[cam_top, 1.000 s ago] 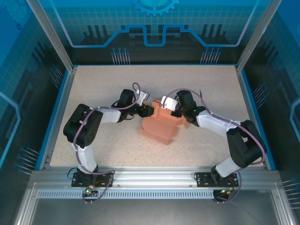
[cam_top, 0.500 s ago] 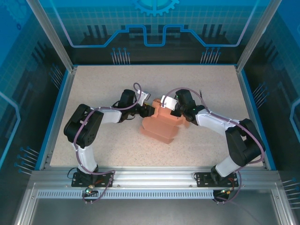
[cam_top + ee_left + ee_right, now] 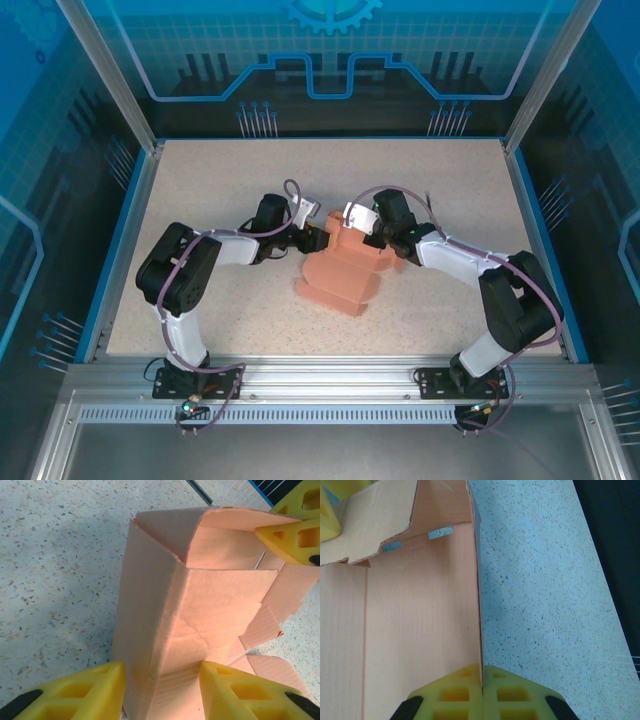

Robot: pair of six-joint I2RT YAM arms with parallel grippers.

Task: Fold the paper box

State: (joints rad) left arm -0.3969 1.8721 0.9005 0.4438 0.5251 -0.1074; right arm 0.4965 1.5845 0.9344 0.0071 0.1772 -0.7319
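Note:
The paper box is salmon-orange card, partly folded into a tube, lying mid-table between both arms. In the left wrist view the paper box stands as a folded body with loose flaps on its right side. My left gripper straddles that body, one yellow finger pressed against each side. My left gripper reaches the box from the left. My right gripper is shut on the thin edge of a flat panel of the paper box. My right gripper sits at the box's far end.
The speckled table has free room all around the box. A thin dark stick lies beyond the box. Blue rails edge the table at left and right. A dark drop lies past the table edge.
The left gripper's fingers have come closer together on the box. The box's near end has swung slightly toward the left. The right gripper has kept its hold.

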